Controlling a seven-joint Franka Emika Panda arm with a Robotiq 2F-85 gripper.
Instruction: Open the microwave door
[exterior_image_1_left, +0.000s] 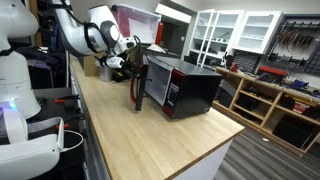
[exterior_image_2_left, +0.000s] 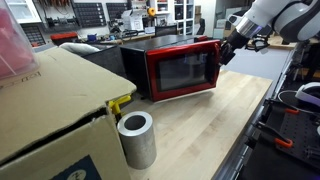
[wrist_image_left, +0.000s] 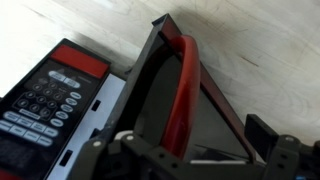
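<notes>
The microwave (exterior_image_1_left: 195, 88) stands on the wooden table (exterior_image_1_left: 150, 140) and shows in both exterior views; its black casing also shows (exterior_image_2_left: 138, 55). The wrist view shows its control strip with keypad (wrist_image_left: 45, 95). The microwave door (exterior_image_1_left: 136, 85) is swung well open from the front. Its glossy red outside with the dark window faces the camera in an exterior view (exterior_image_2_left: 185, 70). My gripper (exterior_image_1_left: 128, 66) is at the door's free edge (exterior_image_2_left: 228, 48). In the wrist view its fingers (wrist_image_left: 185, 145) are spread either side of the door's red handle (wrist_image_left: 182, 85).
A brown cardboard box (exterior_image_2_left: 45, 115) and a grey cylinder (exterior_image_2_left: 136, 138) stand close to the camera. White glass-fronted cabinets (exterior_image_1_left: 235, 30) and wooden shelving (exterior_image_1_left: 270, 100) stand beyond the table. The table edge (exterior_image_1_left: 225, 135) runs close to the microwave.
</notes>
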